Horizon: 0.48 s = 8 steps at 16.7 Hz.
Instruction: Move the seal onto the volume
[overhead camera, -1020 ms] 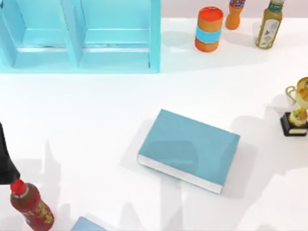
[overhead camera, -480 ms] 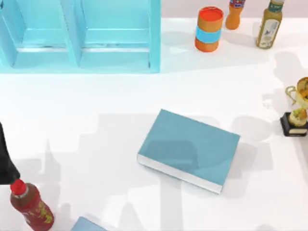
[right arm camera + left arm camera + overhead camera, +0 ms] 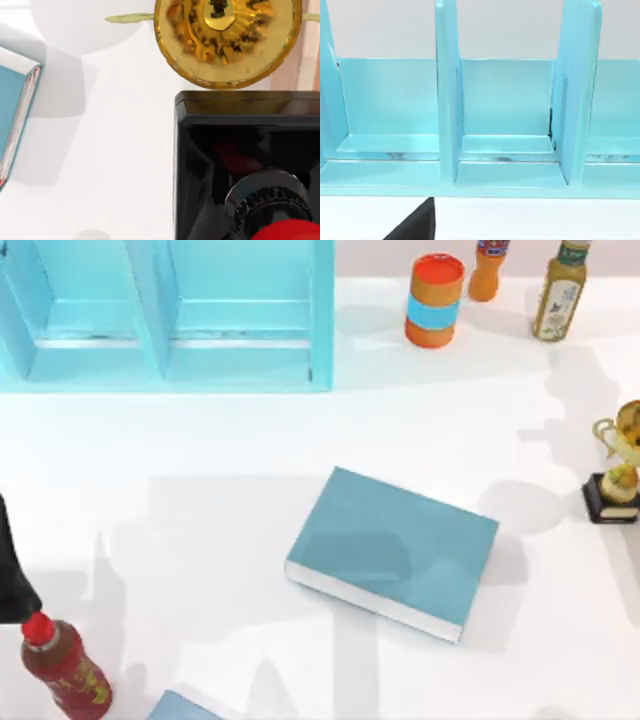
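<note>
top view: the flat teal-blue hardcover book (image 3: 395, 550) lies with a bare cover, so the stamp is not yet on it; the gold trophy on a black base (image 3: 618, 468) stands well to its right.

left wrist view: the light-blue shelf unit (image 3: 505, 120); the left fingers' state i cannot tell.

right wrist view: the small stamp with a glossy red knob and black square base (image 3: 247, 170) is near the trophy, off the book. the right fingers' state i cannot tell. setting it on the book remains.

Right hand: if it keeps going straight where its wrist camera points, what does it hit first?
Likely the white tabletop between book and trophy; whether the seal, whose black base and red knob sit close in the right wrist view, moves with the hand I cannot tell; the trophy stands just beyond. Depth is unclear.
</note>
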Motion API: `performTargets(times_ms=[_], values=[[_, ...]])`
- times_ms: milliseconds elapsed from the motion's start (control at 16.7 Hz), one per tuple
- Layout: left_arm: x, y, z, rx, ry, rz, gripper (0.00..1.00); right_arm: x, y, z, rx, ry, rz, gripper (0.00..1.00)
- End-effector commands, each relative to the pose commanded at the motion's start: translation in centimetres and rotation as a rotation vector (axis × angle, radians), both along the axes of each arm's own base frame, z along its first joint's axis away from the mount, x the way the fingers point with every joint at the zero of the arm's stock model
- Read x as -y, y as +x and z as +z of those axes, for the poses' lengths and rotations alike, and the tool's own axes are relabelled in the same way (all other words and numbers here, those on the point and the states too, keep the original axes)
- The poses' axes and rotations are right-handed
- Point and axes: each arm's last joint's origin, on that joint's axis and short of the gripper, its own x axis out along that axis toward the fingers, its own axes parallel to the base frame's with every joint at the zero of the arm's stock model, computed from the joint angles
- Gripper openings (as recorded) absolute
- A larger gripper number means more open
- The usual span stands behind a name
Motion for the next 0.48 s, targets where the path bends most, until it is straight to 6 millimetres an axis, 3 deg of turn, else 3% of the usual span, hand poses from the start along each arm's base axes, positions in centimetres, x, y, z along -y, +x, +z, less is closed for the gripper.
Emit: performTargets(times_ms=[240,480], values=[[0.0,0.0,0.0,0.0,0.0,0.0,1.0,-6.9,0.4,-1.4,-0.027,0.091,-0.004,0.0],[0.0,0.0,0.0,0.0,0.0,0.0,1.0,-14.8,0.1,-5.5,-0.15,0.093,-0.028,0.0]])
